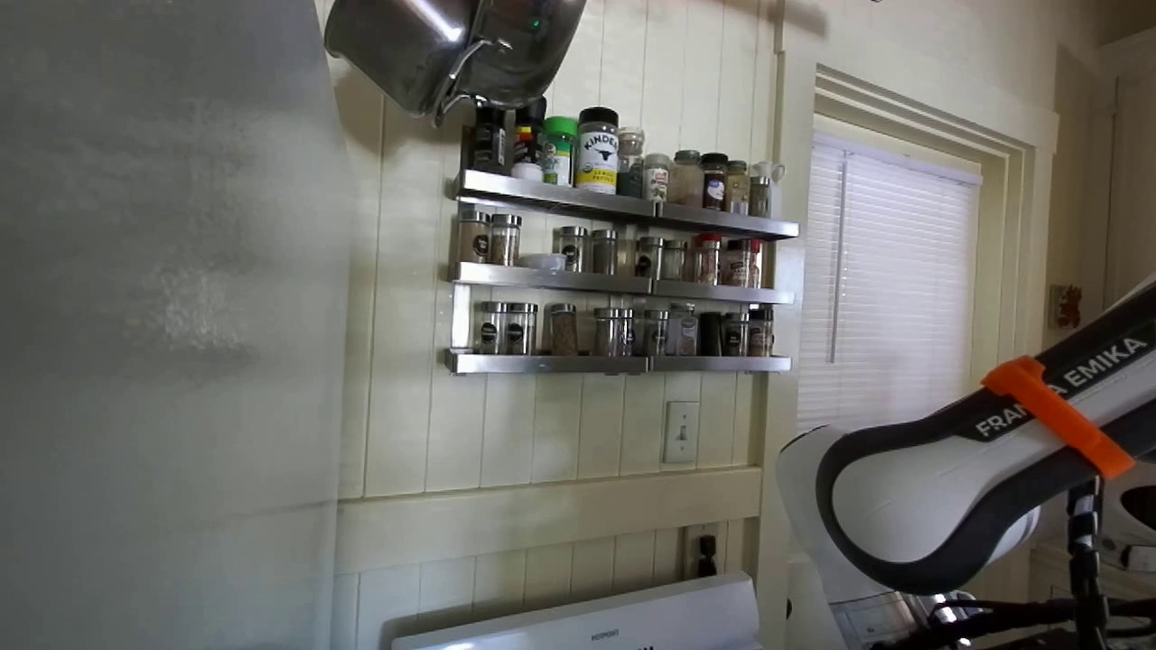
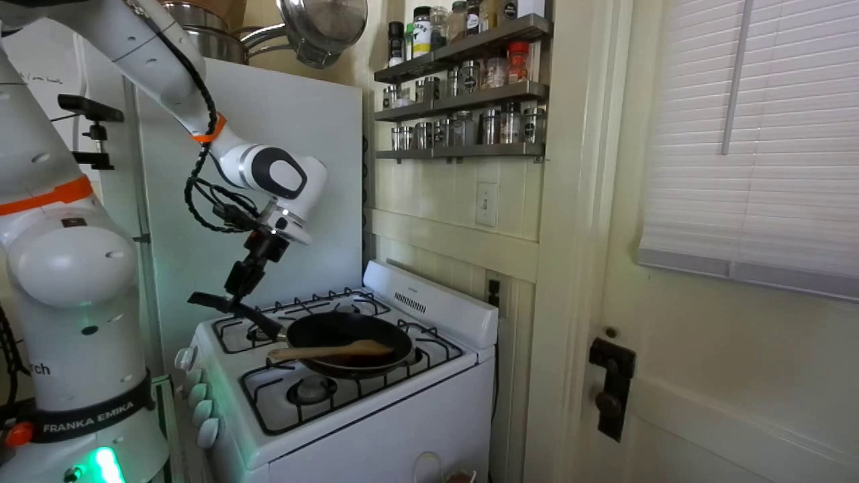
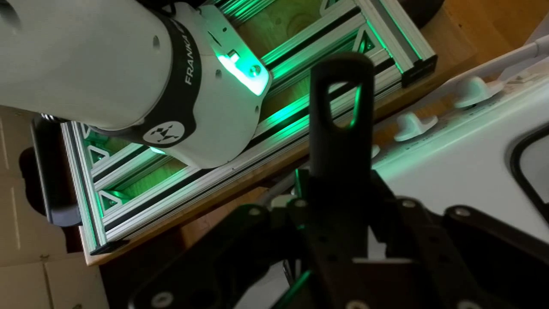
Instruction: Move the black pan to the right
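My claw (image 3: pixel 342 184) is clamped on the handle (image 3: pixel 342 159) of the pan (image 2: pixel 349 329), a jaw on either side, parted only by the handle's width. The handle's holed end sticks out past my grip toward my base (image 3: pixel 233 116). The pan itself is on the far side of my claw from there, lower down, over the stove (image 2: pixel 376 436). A spoon (image 2: pixel 335 351) lies across it, its end jutting past the rim on my claw's side.
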Robot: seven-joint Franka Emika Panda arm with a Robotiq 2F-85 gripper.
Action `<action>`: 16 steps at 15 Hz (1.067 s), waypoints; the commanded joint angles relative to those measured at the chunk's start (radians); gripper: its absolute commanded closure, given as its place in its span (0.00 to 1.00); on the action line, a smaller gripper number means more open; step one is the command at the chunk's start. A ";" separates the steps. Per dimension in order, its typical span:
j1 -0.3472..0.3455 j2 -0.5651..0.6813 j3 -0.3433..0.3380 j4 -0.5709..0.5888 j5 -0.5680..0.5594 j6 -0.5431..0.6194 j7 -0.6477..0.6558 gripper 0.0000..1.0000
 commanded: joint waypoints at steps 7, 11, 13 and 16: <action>-0.004 0.000 0.004 0.002 0.000 -0.002 -0.001 0.67; -0.004 0.000 0.004 0.002 0.000 -0.002 -0.001 0.67; -0.004 0.000 0.004 0.002 0.000 -0.002 -0.002 0.67; -0.002 0.021 0.016 0.002 -0.003 0.084 0.004 0.92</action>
